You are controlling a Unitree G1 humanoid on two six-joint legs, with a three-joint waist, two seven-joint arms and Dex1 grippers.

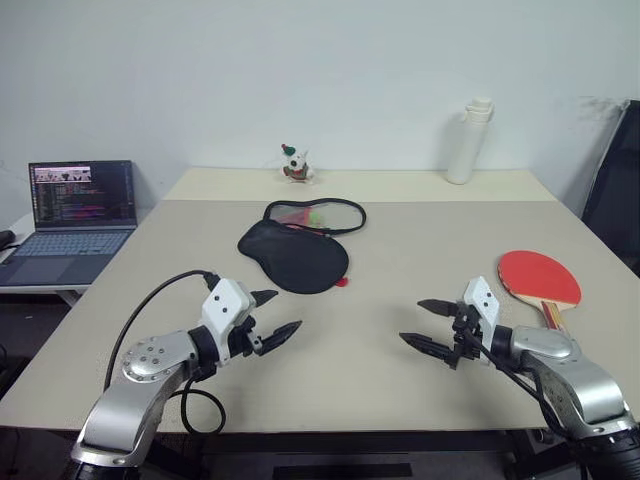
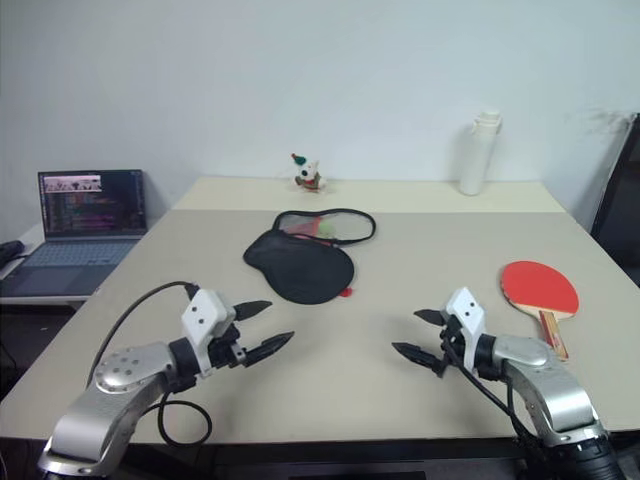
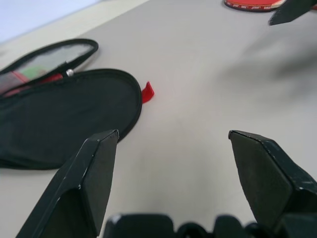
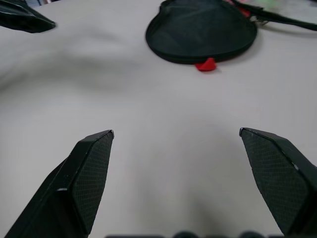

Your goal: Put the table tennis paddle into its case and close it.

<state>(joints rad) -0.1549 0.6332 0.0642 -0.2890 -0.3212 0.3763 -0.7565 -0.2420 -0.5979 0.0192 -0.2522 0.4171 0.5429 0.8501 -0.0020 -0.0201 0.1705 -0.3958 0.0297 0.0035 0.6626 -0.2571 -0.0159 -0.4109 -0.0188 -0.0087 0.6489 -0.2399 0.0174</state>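
Red paddle (image 1: 539,277) lies just past my right gripper (image 1: 428,324), handle toward me — that arm's nearer. Both grippers spread, empty; left gripper (image 1: 272,315) faces the unzipped case (image 1: 293,254) mid-table.

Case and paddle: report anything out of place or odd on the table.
Nothing is damaged or spilled. The case lies unzipped, its flap folded back towards the far side. The table tennis paddle lies apart from it by the table's right edge, handle towards the robot. Both grippers are open and hold nothing.

Open black case (image 2: 300,265) mid-table, table tennis paddle (image 2: 541,291) far right, both end effectors empty
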